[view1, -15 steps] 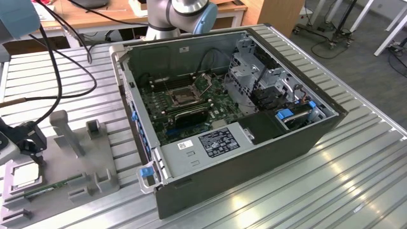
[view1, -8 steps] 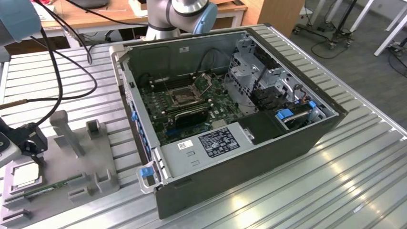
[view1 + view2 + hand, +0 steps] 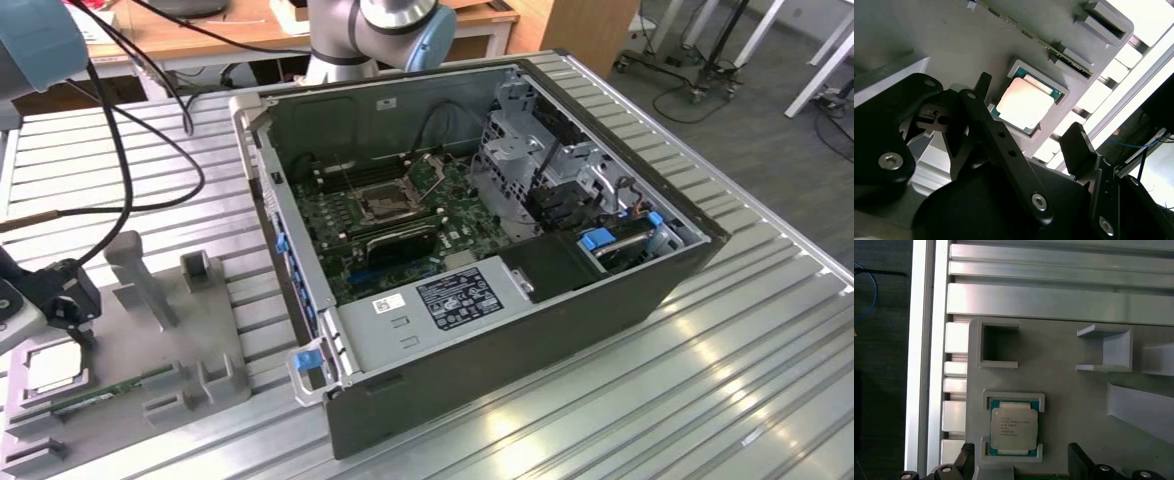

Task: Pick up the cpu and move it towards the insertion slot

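The cpu [image 3: 54, 368] [image 3: 1025, 103] [image 3: 1014, 428], a flat square chip with a pale metal top, lies in a square recess of the grey plastic tray [image 3: 160, 350] at the exterior view's left. My gripper [image 3: 70, 318] [image 3: 1029, 117] [image 3: 1021, 455] hangs just above it, open. In both wrist views one black finger [image 3: 981, 90] [image 3: 966, 452] stands on each side of the chip, clear of it. The insertion slot [image 3: 380, 205], a shiny metal frame with a dark centre, sits on the green board inside the open computer case, well to the exterior view's right of the gripper.
The open computer case [image 3: 534, 330] has tall walls around the board. Upright grey posts [image 3: 140, 275] rise from the tray beside the gripper. A thin green memory stick [image 3: 94, 395] lies on the tray near the chip. Black cables [image 3: 134, 150] trail over the slatted metal table [image 3: 747, 380].
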